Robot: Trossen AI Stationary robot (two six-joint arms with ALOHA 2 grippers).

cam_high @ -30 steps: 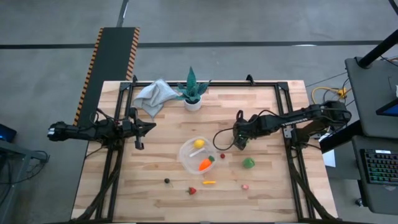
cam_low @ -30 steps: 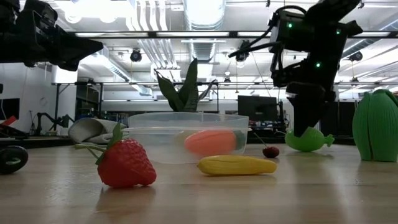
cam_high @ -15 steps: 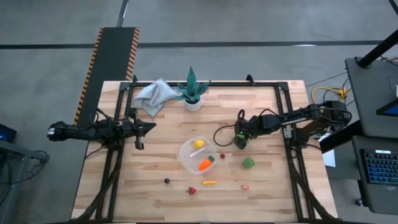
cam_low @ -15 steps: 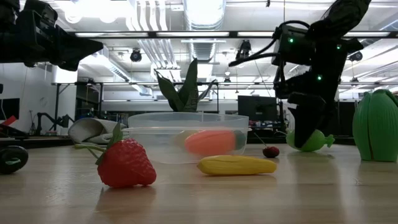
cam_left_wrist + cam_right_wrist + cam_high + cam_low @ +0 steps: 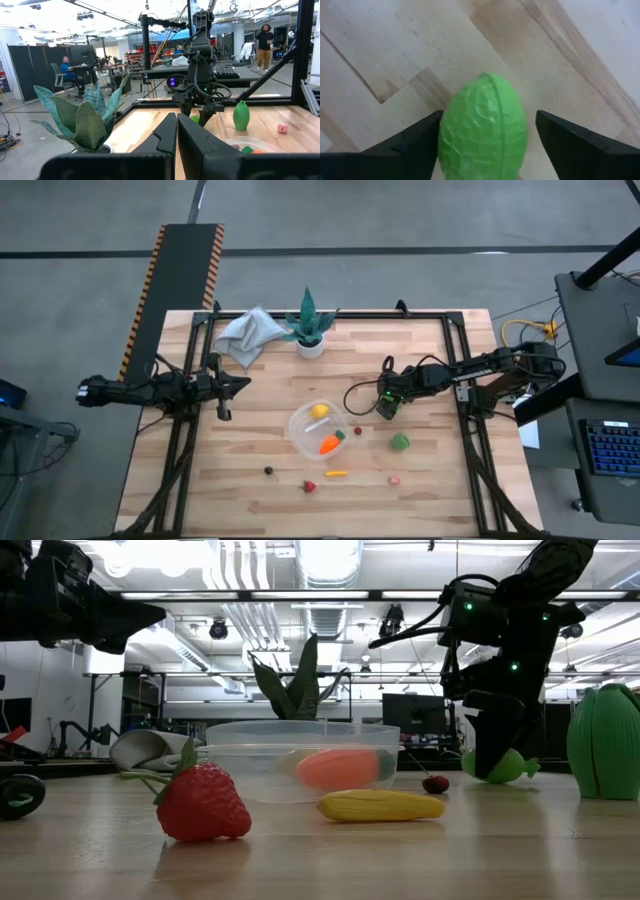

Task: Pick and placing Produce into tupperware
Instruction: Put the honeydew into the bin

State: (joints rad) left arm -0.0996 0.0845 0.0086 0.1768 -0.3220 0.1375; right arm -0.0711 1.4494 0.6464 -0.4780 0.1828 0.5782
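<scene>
The clear round tupperware (image 5: pixel 318 430) stands mid-table and holds a yellow lemon (image 5: pixel 319 410), an orange carrot (image 5: pixel 328 445) and a small green bit. To its right a light-green produce piece (image 5: pixel 482 125) lies on the wood. My right gripper (image 5: pixel 384 409) stands over it, pointing steeply down and open, one finger on either side. At the table's left edge my left gripper (image 5: pixel 245 383) is shut and level, with nothing in it. My right gripper has one finger (image 5: pixel 417 145) right against the green piece's side (image 5: pixel 442 135). Whether it touches I cannot tell. The other finger (image 5: pixel 570 145) stands apart from the piece, which lies on the table.
Loose produce lies on the wood: a red cherry (image 5: pixel 358 431), a darker green piece (image 5: pixel 400 442), a strawberry (image 5: pixel 309 486), a yellow cob (image 5: pixel 337 474), a pink bit (image 5: pixel 394 479) and a dark bit (image 5: pixel 268 471). A teal plant (image 5: pixel 308 328) and a grey cloth (image 5: pixel 247 335) are at the far edge.
My right gripper has come down onto the light-green piece, its fingers now low around it near the table. The piece has stayed where it lay.
</scene>
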